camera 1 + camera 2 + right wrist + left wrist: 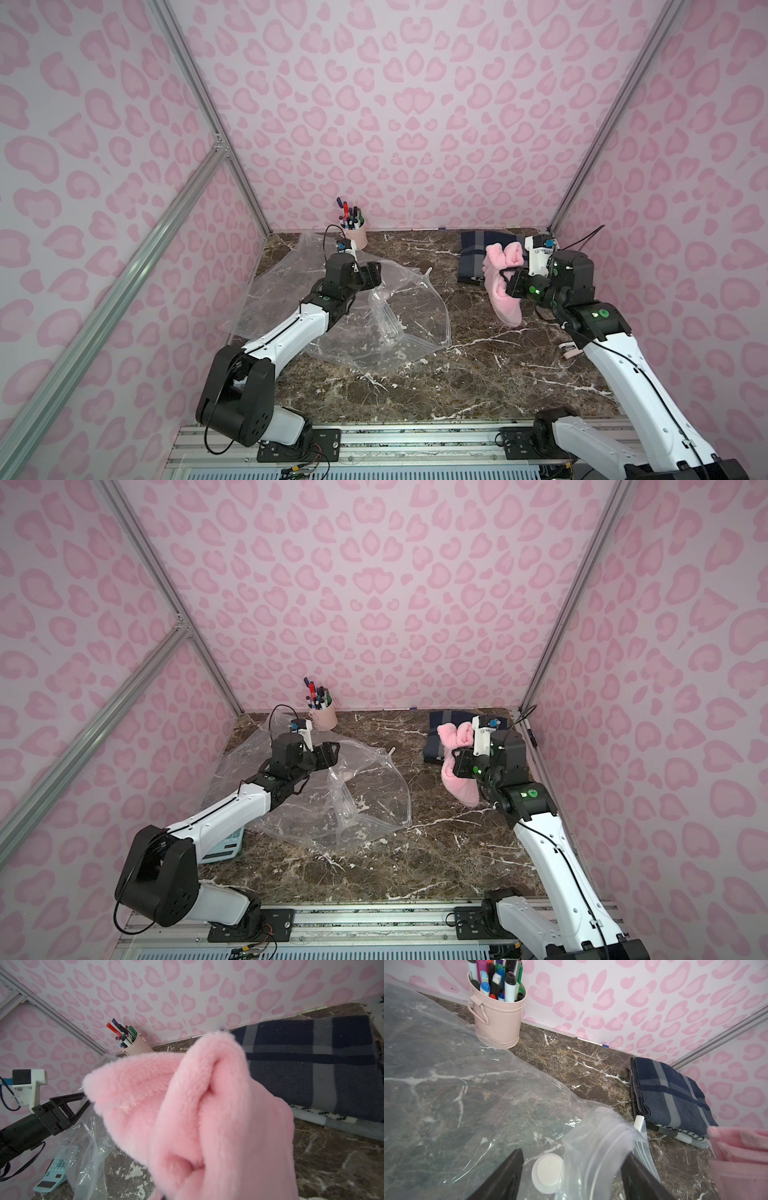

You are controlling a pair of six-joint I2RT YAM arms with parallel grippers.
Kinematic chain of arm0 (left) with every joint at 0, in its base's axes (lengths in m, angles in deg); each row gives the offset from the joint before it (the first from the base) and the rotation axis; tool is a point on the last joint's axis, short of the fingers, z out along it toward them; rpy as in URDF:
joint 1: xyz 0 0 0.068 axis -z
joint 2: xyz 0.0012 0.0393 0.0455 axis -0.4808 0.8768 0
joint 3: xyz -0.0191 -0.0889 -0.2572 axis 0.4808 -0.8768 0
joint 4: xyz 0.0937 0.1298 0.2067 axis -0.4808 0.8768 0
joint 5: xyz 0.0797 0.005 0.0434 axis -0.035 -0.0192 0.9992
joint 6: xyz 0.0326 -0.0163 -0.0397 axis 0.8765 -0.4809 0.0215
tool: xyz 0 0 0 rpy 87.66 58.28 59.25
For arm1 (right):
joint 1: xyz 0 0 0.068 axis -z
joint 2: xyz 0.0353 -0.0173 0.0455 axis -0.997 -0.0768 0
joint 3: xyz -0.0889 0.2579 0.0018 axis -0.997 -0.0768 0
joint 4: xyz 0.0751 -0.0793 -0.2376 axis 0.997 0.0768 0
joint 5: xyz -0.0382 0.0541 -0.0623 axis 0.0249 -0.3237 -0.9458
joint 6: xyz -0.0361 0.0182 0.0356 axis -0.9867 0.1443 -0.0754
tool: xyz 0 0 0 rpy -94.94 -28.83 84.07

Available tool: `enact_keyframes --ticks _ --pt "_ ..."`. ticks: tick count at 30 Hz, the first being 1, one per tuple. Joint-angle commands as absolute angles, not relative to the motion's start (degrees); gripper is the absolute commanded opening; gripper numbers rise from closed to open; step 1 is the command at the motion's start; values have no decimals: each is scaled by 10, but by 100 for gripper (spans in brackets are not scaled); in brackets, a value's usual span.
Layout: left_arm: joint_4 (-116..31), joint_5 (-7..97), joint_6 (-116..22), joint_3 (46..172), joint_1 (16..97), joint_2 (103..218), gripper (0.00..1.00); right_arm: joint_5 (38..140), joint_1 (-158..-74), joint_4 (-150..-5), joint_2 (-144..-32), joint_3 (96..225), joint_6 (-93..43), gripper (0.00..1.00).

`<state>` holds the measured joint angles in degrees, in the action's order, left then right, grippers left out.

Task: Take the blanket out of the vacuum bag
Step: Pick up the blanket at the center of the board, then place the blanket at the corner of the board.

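Blanket (506, 309) covering right end effector (505, 282), calculator (53, 1176) part-hidden

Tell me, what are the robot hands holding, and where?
The right gripper pinches the pink blanket at its bunched middle. The left gripper is open, holding nothing.

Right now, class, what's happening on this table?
The right gripper is shut on the pink blanket, holding it up outside the vacuum bag. The left gripper is open at the bag, a fold of plastic between its jaws. The bag lies crumpled and looks empty on the marble table.
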<state>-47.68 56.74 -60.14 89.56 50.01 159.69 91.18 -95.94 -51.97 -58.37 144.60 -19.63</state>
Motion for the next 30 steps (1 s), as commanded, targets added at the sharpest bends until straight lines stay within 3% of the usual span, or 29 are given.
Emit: enact_keyframes --ticks 1,15,21,30 --pt "-451 583 -580 906 499 1585 74 951 -915 -534 -595 1464 -238 0" --pt "-409 590 -524 958 499 1557 83 985 -747 -564 -685 1532 -293 0" --pt "-407 650 -488 970 481 1599 84 944 -736 -567 -721 1575 -304 0" --pt "-451 648 -476 948 435 1624 92 869 -736 -579 -785 1637 -329 0"
